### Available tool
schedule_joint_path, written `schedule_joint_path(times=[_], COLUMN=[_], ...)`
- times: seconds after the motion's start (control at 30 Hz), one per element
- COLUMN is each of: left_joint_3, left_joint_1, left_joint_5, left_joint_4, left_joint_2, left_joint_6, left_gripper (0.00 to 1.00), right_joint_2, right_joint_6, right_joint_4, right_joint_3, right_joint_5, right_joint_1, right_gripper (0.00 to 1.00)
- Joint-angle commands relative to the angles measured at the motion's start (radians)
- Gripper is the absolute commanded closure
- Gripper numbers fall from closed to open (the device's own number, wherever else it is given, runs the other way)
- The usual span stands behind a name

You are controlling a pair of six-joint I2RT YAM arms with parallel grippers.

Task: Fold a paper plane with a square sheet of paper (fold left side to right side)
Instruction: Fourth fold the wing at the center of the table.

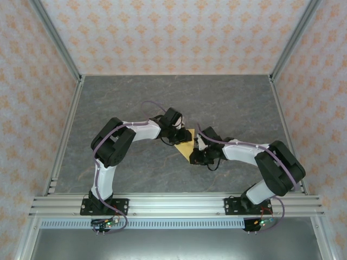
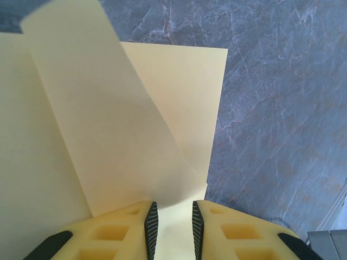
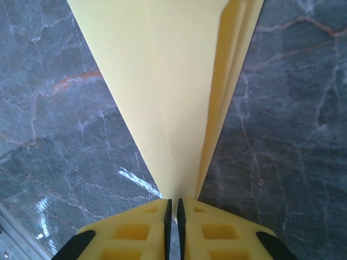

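Your right gripper (image 3: 174, 203) has its two black fingers (image 3: 168, 216) pressed almost together. The pointy end of the yellow paper (image 3: 168, 81) goes right in between them, and this gripper is still closing on the paper's tip. From the fingers the paper spreads out wider and wider as it goes away from them. On the right of the fingers you can see a few thin layers of paper standing up on edge, one beside the other. The gray table (image 3: 54, 108) lies on both sides of the fingers.

Your left gripper (image 2: 172, 208) has its fingers (image 2: 152, 227) a little way apart, with a narrow gap. Yellow paper (image 2: 108, 108) shows in that gap. A loose flap of paper curls up from just in front of the fingers and leans away to the left. Under the flap, more paper lies flat on the table (image 2: 271, 108), ahead of the fingers and to their left. You cannot tell if these fingers are squeezing the paper or only sitting around it.

From above, the paper (image 1: 186, 146) sits between the two grippers. The left gripper (image 1: 176, 132) is at its far side and the right gripper (image 1: 196, 154) is at its near side, both touching it, in the middle of the table (image 1: 227, 103).
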Motion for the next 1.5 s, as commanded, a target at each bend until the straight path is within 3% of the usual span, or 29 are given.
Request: schedule_joint_path(times=[0.0, 0.2, 0.37, 0.67, 1.1, 1.47], left_joint_3=[-0.007, -0.011, -0.014, -0.014, -0.009, 0.015], left_joint_1=[0.002, 0.001, 0.001, 0.001, 0.001, 0.008], left_joint_5=[-0.077, -0.075, -0.071, -0.068, -0.069, -0.089], left_joint_4=[-0.086, -0.087, -0.077, -0.072, -0.081, -0.11], left_joint_2=[0.014, 0.006, 0.003, 0.002, -0.005, -0.081], left_joint_6=[0.02, 0.018, 0.012, 0.007, 0.012, 0.053], left_gripper=[0.73, 0.73, 0.73, 0.73, 0.73, 0.69], right_joint_2=[-0.01, -0.141, -0.264, -0.097, 0.012, 0.081], right_joint_6=[-0.023, 0.027, 0.119, 0.283, 0.219, 0.16], right_joint_4=[-0.179, -0.123, 0.036, 0.399, 0.327, 0.106], right_joint_3=[-0.042, -0.04, -0.084, -0.111, -0.076, -0.023], right_joint_5=[-0.022, -0.054, -0.106, -0.118, -0.056, 0.077], right_joint_1=[0.019, 0.002, -0.106, -0.123, -0.079, -0.061], right_gripper=[0.84, 0.84, 0.86, 0.97, 0.98, 0.98])
